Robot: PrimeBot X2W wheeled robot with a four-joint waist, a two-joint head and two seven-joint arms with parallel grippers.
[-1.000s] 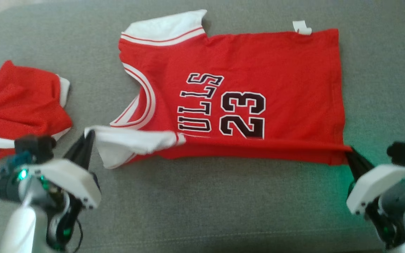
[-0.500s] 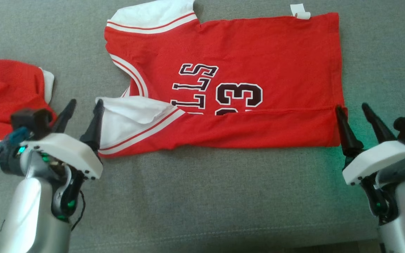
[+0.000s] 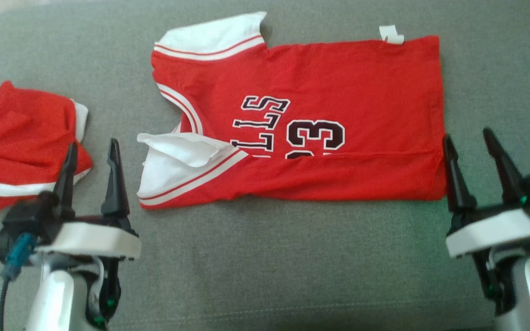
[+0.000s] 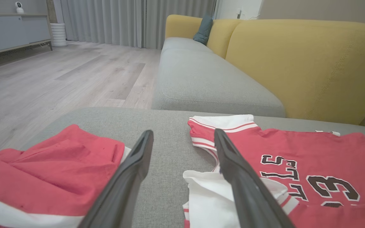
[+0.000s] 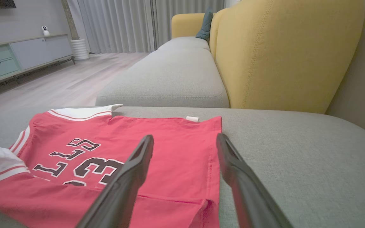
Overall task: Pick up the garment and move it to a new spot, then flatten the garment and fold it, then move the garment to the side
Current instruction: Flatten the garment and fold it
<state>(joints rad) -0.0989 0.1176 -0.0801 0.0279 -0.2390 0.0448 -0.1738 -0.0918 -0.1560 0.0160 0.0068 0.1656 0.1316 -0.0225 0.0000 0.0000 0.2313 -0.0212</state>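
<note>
My left gripper point(image 3: 93, 143) stands wide and empty, with another red garment point(image 3: 25, 133) just to its left. The jersey point(image 3: 320, 92) lies between both grippers with its near edge folded over. I judge that is why my right gripper point(image 3: 467, 134), also wide, flanks the hem.

**Fold Hides Half of Jersey's Number**

The red jersey point(image 3: 329, 82) lies on the grey cushion point(image 3: 265, 257) with its near edge folded over, covering the lower half of the number point(image 3: 315, 135) and the first letters of the lettering point(image 3: 260, 122). A second red garment point(image 3: 21, 138) runs off the head view's left edge.
</note>
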